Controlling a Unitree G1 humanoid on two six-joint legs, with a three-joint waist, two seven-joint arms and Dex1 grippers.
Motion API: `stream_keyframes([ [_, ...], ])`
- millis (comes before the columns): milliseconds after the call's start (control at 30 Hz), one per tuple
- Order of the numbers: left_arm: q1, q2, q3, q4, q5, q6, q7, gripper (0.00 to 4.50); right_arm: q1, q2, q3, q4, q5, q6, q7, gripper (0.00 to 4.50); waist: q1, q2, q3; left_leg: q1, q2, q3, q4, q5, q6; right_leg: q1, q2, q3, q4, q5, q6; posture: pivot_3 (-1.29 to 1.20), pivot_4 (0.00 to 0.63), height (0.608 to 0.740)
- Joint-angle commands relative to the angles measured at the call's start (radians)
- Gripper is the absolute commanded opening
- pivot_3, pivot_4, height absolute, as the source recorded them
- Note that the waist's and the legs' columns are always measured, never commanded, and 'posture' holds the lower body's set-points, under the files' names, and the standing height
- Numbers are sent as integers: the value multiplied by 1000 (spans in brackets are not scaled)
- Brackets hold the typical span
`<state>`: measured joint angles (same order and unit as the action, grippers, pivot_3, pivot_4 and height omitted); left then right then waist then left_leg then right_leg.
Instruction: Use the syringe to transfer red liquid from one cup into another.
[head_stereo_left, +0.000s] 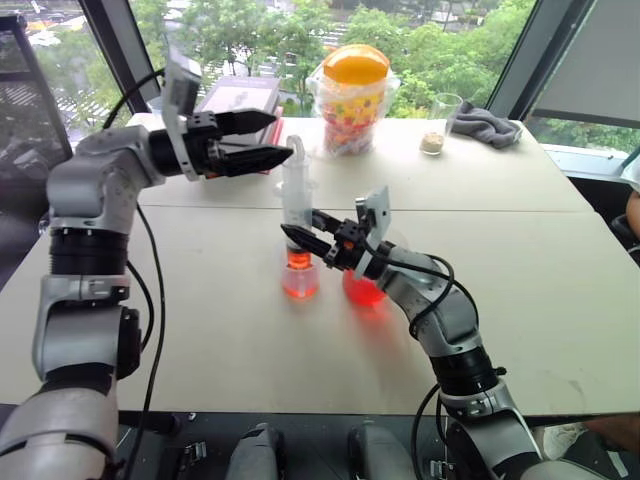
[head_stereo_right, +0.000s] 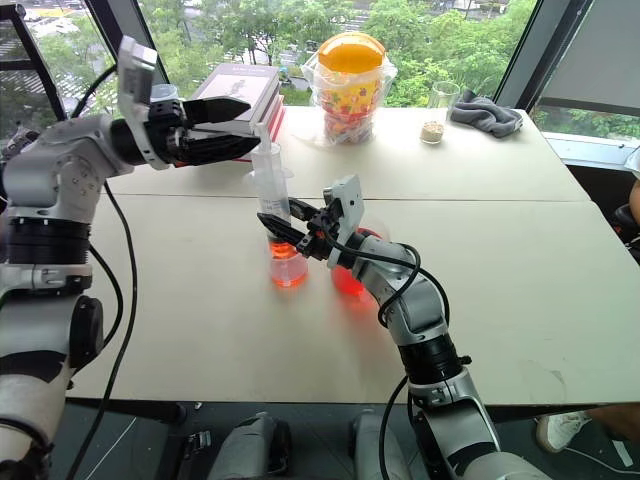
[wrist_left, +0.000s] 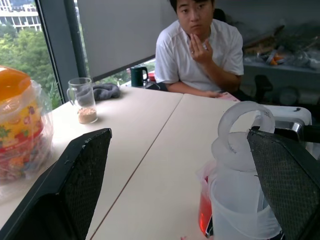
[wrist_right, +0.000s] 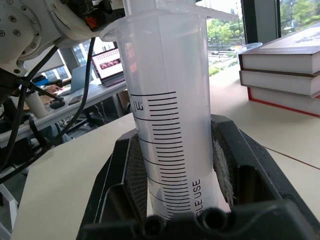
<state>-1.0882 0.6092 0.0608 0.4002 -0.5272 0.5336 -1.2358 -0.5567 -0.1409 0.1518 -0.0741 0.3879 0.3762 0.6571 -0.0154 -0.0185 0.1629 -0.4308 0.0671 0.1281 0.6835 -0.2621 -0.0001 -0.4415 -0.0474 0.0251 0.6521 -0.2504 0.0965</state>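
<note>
The clear syringe (head_stereo_left: 296, 195) stands upright, its tip down in the small narrow cup (head_stereo_left: 299, 278), which holds red liquid (head_stereo_left: 299, 262). My right gripper (head_stereo_left: 305, 232) is shut on the graduated barrel (wrist_right: 170, 145), low down. The wider beaker (head_stereo_left: 365, 288), also with red liquid, sits just right of the small cup, partly hidden behind my right wrist. My left gripper (head_stereo_left: 282, 136) is open and points right, level with the white plunger's ring (wrist_left: 245, 125). The ring lies just beyond its fingertips, close to one finger (wrist_left: 285, 185) and not gripped.
At the table's far side stand a stack of books (head_stereo_left: 240, 98), a candy jar with an orange lid (head_stereo_left: 352, 95), a glass (head_stereo_left: 438, 122) and a grey cloth (head_stereo_left: 485, 125). A person (wrist_left: 197, 50) sits at the table's right end beside a green mug (wrist_left: 137, 76).
</note>
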Motion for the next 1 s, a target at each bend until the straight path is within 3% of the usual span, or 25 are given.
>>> stream_keyframes([
  [33,-45,-25,-20,18,34,-49,-8,4439,-15,-1,-6,-32,3,-16,5,1484,0,0,0,0,0,0,0,0,0,0,0,0,0,0,0,0,150,740],
  [100,-52,-50,-29,29,42,-60,-13,4439,-13,-2,-6,-36,2,-15,2,1484,0,0,0,0,0,0,0,0,0,0,0,0,0,0,0,0,150,740],
  [200,-62,-73,-30,42,49,-69,-17,3652,-9,-4,-7,-41,0,-14,-2,1484,0,0,0,1,0,0,0,0,0,1,0,0,0,0,0,0,150,740],
  [433,-43,-77,-43,11,44,-47,-60,49,-9,0,-9,-47,-3,-12,-6,1484,-3,0,0,1,0,0,0,0,0,1,0,0,0,0,0,0,150,740],
  [1000,99,-32,-102,-175,47,25,-102,49,-77,24,-49,-115,41,62,-39,1484,-3,0,0,2,0,0,0,0,0,1,0,0,0,0,0,0,150,740],
])
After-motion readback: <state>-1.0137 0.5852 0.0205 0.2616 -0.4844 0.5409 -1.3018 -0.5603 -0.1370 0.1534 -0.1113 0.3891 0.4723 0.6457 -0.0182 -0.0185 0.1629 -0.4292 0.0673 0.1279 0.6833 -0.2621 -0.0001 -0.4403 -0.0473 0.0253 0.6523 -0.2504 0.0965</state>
